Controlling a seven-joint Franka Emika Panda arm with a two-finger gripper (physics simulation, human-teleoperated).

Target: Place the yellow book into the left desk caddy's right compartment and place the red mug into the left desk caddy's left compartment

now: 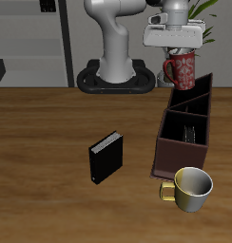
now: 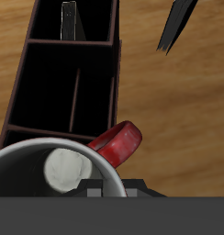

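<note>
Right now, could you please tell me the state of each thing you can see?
Gripper: shut on the red mug.
Red mug: upright, lifted above the caddy.
Caddy: open-topped, a thin book standing inside.
Gold mug: upright on the table.
Black book: closed, on the table.

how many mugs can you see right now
2. The red mug hangs in the gripper above the far end of the left desk caddy. A gold mug stands on the table near the caddy's near end. None seems hidden.
</note>
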